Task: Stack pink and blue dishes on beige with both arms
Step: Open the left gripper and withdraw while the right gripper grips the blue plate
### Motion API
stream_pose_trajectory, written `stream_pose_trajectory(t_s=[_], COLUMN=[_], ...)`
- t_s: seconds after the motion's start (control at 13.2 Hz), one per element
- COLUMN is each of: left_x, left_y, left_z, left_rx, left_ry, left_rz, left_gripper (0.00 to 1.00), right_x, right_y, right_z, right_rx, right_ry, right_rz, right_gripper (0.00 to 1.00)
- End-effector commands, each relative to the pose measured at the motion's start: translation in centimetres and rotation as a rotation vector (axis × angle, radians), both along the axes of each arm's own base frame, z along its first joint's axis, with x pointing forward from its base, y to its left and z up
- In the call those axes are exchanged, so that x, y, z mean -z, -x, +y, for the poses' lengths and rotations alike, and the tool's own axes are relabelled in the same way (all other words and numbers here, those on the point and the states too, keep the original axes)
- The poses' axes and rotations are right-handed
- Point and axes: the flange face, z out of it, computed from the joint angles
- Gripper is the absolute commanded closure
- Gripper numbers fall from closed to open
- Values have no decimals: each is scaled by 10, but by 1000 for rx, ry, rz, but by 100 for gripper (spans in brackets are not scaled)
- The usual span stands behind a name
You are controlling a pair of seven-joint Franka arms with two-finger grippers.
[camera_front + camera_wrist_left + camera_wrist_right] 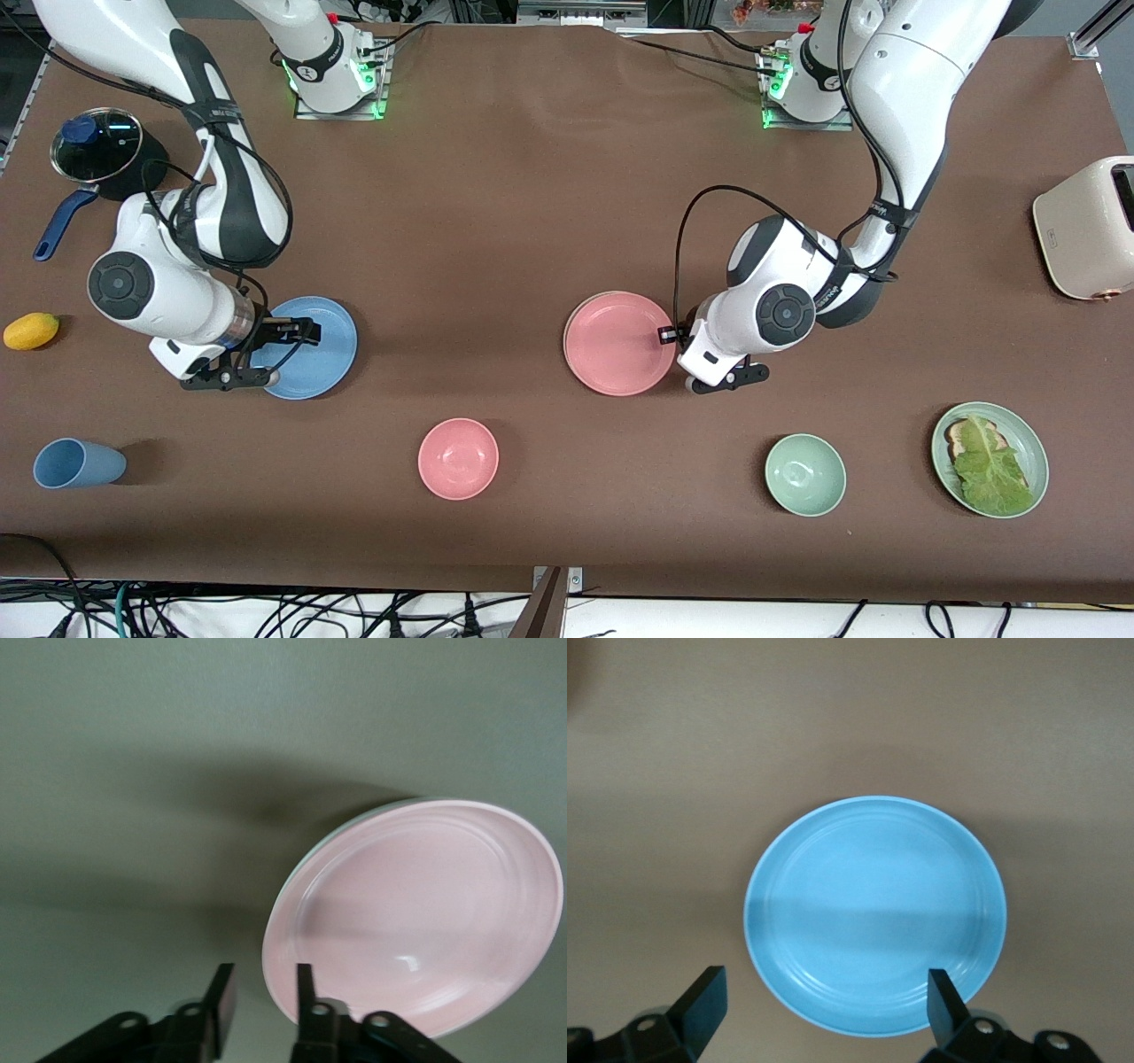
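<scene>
The light blue plate (312,347) lies flat toward the right arm's end of the table. My right gripper (288,354) hangs over its edge, open wide, and its two fingers flank the rim of the blue plate (874,914) with the gripper (824,999) holding nothing. The pink plate (618,343) lies near the table's middle. My left gripper (671,340) is at its edge on the left arm's side. In the left wrist view the gripper (263,994) is open, one finger over the pink plate (416,912) and one outside its rim. The rim of a beige plate is in view under the pink plate.
Nearer the front camera stand a pink bowl (458,458), a pale green bowl (804,474), a green plate with lettuce (990,458) and a blue cup on its side (78,463). A yellow fruit (31,330), a lidded pot (99,152) and a toaster (1088,226) sit at the ends.
</scene>
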Motion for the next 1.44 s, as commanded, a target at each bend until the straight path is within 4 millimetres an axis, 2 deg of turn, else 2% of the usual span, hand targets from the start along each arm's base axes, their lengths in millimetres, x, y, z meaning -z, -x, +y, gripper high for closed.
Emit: stream_pose_trajectory(t_s=[0.0, 0.15, 0.23, 0.38, 0.61, 0.83, 0.91, 1.13, 1.21, 1.36], left_x=[-20, -29, -29, -34, -35, -37, -38, -52, -62, -90], left_y=[-14, -24, -27, -35, -43, -46, -46, -42, -41, -35], left_z=[16, 48, 61, 103, 172, 231, 246, 267, 271, 296], left_rx=[-11, -49, -33, -3, 37, 32, 50, 141, 170, 183], left_ry=[-17, -26, -25, -18, -32, -112, -128, -114, -111, -116], left_rz=[-37, -32, -22, -9, 20, 30, 31, 39, 35, 35], left_gripper=[0, 0, 0, 0, 0, 0, 0, 0, 0, 0], right_x=[15, 32, 39, 60, 89, 99, 101, 110, 113, 113], right_y=[-3, -5, -5, -3, 9, 16, 18, 28, 30, 30], right_z=[-30, -76, -87, -106, -118, -119, -119, -120, -123, -124], right_rx=[-28, -79, -76, -83, -74, -64, -64, -60, -54, -51], right_ry=[-1, -14, -14, -14, -11, -14, -15, -18, -20, -21], right_rz=[-18, -26, -29, -43, -59, -58, -52, -28, -22, -22], right_gripper=[0, 0, 0, 0, 1, 8, 13, 48, 61, 83])
